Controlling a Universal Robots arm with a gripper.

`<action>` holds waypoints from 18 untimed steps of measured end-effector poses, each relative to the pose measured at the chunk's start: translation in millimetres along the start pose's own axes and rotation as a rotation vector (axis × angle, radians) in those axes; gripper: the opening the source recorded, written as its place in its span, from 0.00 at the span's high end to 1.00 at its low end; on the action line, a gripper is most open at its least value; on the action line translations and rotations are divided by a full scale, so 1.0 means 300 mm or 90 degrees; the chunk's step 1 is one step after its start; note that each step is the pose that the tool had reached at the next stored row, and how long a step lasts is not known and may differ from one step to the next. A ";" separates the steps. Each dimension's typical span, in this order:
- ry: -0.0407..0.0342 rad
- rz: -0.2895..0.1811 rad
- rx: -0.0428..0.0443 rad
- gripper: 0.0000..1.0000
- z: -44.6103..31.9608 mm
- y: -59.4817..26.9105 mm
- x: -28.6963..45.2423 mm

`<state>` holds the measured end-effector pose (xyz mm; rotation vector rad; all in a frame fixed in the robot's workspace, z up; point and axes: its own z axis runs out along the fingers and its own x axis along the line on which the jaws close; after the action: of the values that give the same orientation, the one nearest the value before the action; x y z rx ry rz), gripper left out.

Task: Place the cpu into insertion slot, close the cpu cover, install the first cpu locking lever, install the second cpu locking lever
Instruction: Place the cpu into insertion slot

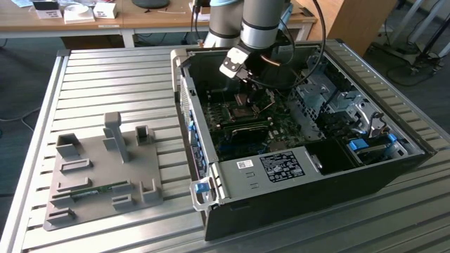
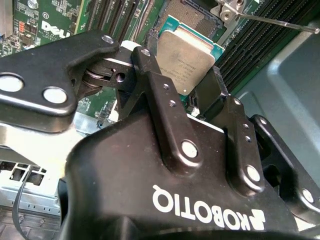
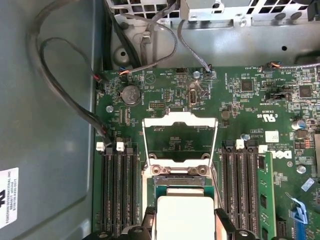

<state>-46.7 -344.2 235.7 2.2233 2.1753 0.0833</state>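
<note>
Silvery-grey cpu (image 2: 186,52): small flat square chip with a dull metal top and a thin green rim, held off the board just above the insertion slot, not seated
Gripper (image 2: 182,70): black two-finger tool, closed to the chip's width, with one finger on each of two opposite edges and nothing else in its grasp
Insertion slot (image 2: 192,15): square socket with a bare field of fine contacts, directly beyond the chip
Cpu cover (image 3: 180,118): small square silvery metal frame with an open centre, swung upright on its hinge and clear of the slot
Locking lever (image 2: 270,20): thin bright steel rod, apparently unlatched, reaching out over the memory slots
Surroundings: green motherboard (image 3: 250,110) with black memory slots (image 3: 120,190) on both sides of the socket, inside an open dark computer case (image 1: 309,184) on a ribbed metal table (image 1: 105,79)
Stage: probably a later step, placing the chip, since the cover and lever are both undone
Risk: an edge-only grip could let the chip tilt or slip, so a corner might land first and bend contacts; a misaligned or wrongly turned chip would not drop in; the fingers may foul the socket frame
</note>
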 end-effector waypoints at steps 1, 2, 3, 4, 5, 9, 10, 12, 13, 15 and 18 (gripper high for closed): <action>0.0000 0.000 0.0000 0.46 0.002 -0.001 0.000; 0.0000 0.000 0.0000 0.46 0.005 -0.002 0.000; 0.0000 0.000 0.0000 0.46 0.007 -0.003 0.000; 0.0000 0.000 0.0000 0.46 0.009 -0.004 0.000; 0.0000 0.000 0.0000 0.46 0.011 -0.007 0.000; 0.0001 0.000 0.0000 0.46 0.018 -0.013 -0.001; 0.0000 0.000 0.0000 0.46 0.020 -0.014 -0.001; 0.0000 0.000 0.0000 0.46 0.026 -0.016 -0.001; 0.0000 0.000 0.0000 0.46 0.028 -0.016 -0.001; 0.0001 0.000 0.0000 0.46 0.032 -0.017 -0.001; 0.0000 -0.001 0.0001 0.46 0.036 -0.018 -0.001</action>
<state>-51.5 -344.3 224.5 2.2218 2.1768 0.0832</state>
